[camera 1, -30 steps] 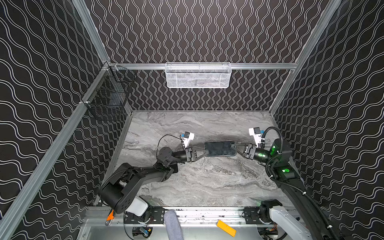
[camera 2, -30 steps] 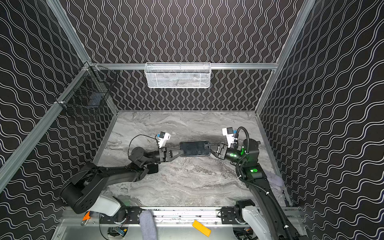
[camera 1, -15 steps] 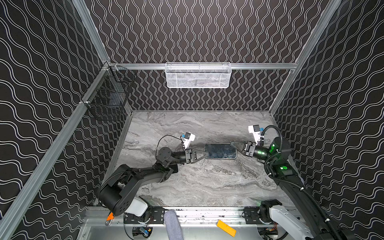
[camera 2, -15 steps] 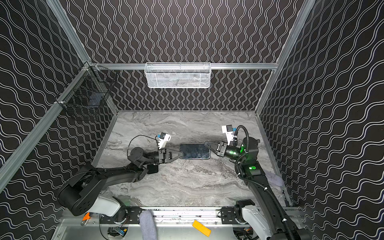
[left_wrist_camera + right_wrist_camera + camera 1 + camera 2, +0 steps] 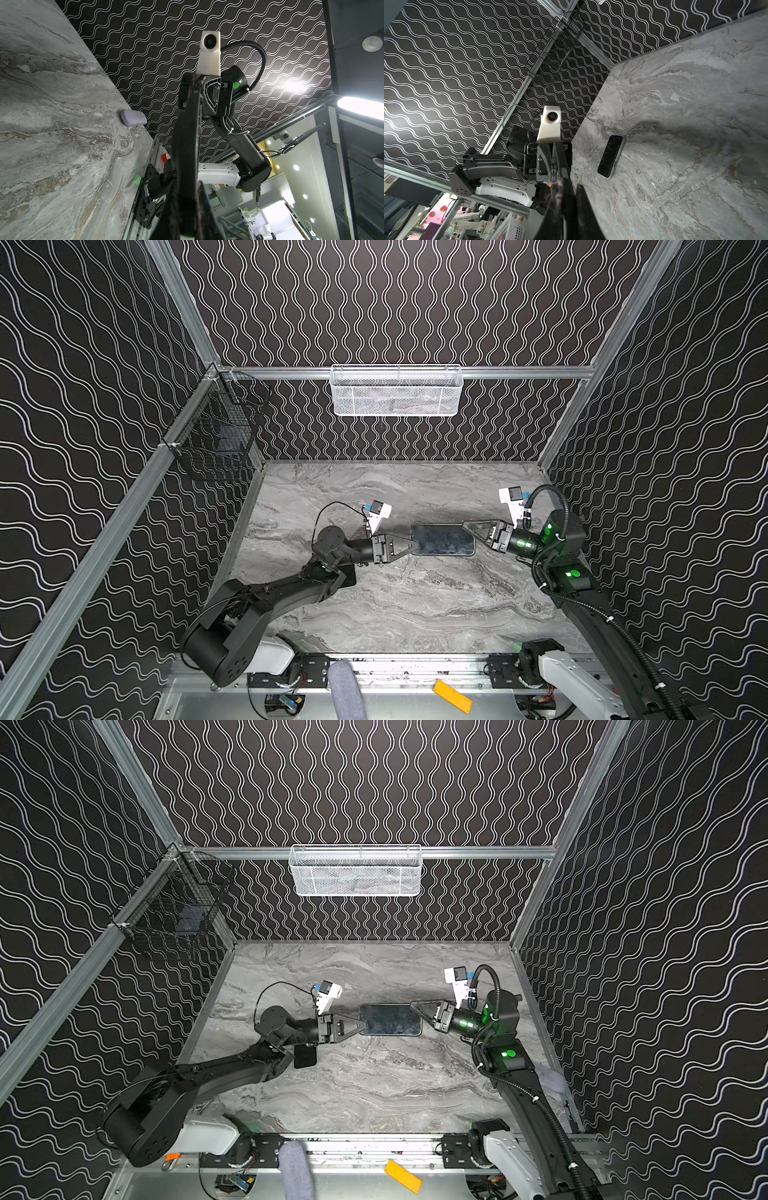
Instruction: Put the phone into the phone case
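The black phone case (image 5: pixel 442 539) hangs level well above the marble table (image 5: pixel 415 614), spanning the gap between both grippers. It shows edge-on in the left wrist view (image 5: pixel 187 135) and in the right wrist view (image 5: pixel 562 166). My left gripper (image 5: pixel 415 545) is shut on its left end. My right gripper (image 5: pixel 464 525) has its jaws round the far right corner, a thin slit apart. The phone (image 5: pixel 610 155), glossy black with a blue-grey rim, lies face up on the table under my left arm. In both top views the arm partly covers it.
A white mesh basket (image 5: pixel 395 391) hangs on the back wall and a black wire basket (image 5: pixel 216 435) on the left wall. A lavender block (image 5: pixel 133 120) lies at the table's right edge. An orange piece (image 5: pixel 453 696) sits on the front rail.
The right gripper's jaws stood wider a second ago, closed beside the case's end, then parted slightly as its tip came back over the corner. The left gripper kept its hold.
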`<action>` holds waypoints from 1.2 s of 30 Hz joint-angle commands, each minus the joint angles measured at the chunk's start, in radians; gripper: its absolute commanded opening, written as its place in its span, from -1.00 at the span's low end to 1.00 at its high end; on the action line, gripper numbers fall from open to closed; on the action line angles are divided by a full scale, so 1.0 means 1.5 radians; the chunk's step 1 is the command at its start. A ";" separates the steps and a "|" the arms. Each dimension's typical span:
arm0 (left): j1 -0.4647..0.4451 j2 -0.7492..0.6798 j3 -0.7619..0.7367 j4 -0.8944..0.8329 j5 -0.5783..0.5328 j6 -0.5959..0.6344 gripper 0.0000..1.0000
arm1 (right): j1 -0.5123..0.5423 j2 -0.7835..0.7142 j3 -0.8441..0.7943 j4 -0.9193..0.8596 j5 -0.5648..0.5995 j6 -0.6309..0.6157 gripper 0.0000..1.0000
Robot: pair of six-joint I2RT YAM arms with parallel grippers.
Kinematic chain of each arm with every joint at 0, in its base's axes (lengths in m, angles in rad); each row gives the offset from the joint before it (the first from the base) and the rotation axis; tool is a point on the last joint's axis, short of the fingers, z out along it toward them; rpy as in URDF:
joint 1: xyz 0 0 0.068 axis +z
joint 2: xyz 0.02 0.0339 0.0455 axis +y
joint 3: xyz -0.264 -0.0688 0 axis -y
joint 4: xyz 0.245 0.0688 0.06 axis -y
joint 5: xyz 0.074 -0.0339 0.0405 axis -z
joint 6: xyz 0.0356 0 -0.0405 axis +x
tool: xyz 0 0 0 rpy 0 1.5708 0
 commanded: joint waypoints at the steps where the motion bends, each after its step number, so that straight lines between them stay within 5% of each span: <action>1: 0.001 -0.013 0.014 -0.093 0.013 0.068 -1.00 | 0.001 0.006 0.001 0.002 -0.028 -0.021 -0.44; 5: 0.001 -0.023 0.024 -0.130 0.011 0.088 -1.00 | 0.002 0.007 -0.008 0.003 -0.058 -0.027 -0.46; 11: 0.001 -0.028 0.025 -0.147 0.012 0.092 -1.00 | 0.002 0.003 -0.008 -0.024 -0.061 -0.050 -0.90; 17: 0.002 -0.040 0.031 -0.166 0.004 0.102 -1.00 | 0.002 -0.008 -0.021 -0.018 -0.043 -0.039 -0.99; 20: 0.005 -0.043 0.036 -0.170 0.007 0.102 -0.99 | 0.002 -0.005 -0.023 -0.022 -0.049 -0.040 -0.94; 23: 0.009 -0.047 0.035 -0.172 0.007 0.102 -1.00 | 0.002 -0.003 -0.023 -0.026 -0.059 -0.040 -0.32; 26: 0.017 -0.052 0.029 -0.161 0.003 0.092 -1.00 | 0.002 -0.008 -0.031 -0.011 -0.067 -0.023 -0.05; 30: 0.022 -0.056 0.031 -0.174 0.004 0.100 -0.99 | 0.003 -0.020 -0.050 0.011 -0.077 0.000 -0.12; 36: 0.023 -0.053 0.031 -0.168 0.002 0.095 -1.00 | 0.014 -0.023 -0.076 0.048 -0.081 0.026 -0.50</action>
